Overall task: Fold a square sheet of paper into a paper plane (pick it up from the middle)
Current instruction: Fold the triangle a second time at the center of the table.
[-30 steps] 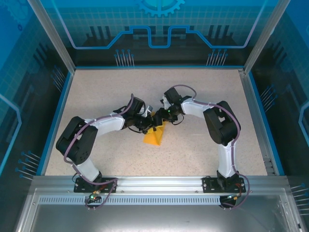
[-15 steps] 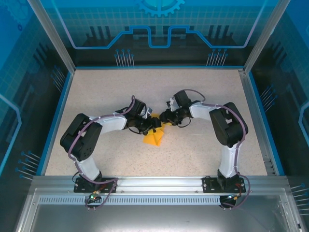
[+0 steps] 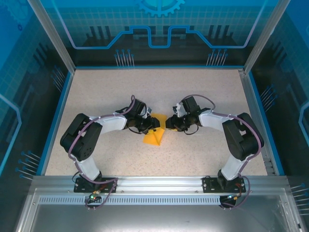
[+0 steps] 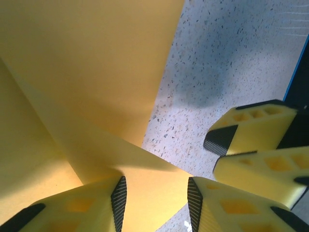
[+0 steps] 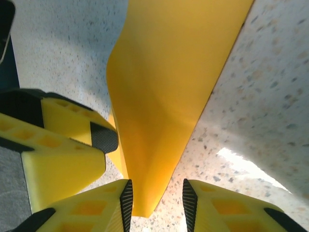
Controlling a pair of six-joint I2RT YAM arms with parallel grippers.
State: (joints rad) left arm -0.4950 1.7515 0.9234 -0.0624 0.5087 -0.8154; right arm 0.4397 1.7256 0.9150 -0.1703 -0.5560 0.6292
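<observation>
**Two grippers meet at the folded sheet, mid-table**

Just left of the table's [image 3: 106, 92] middle, the left gripper [image 3: 153, 127] comes in low. Its arm bends across the table's left half. In its wrist view, its yellow fingers [image 4: 72, 208] stand apart with a raised fold of the sheet of paper [image 3: 155, 139] between their black pads. The paper fills the gap from pad to pad, but I cannot tell whether the pads pinch it or only flank it.

The sheet is orange-yellow and partly folded. It lies at the table's middle, a little toward the near edge, with one flap lifted off the speckled surface.

Just right of the table's middle, the right gripper [image 5: 154, 195] faces the left one across the paper. Its jaws are parted around a narrow, tapering tip of the sheet. Bare table shows between that tip and one of the pads, so this gripper is unclenched and grasps nothing. In the same wrist view, the left gripper's fingertips show close beside the paper.
</observation>
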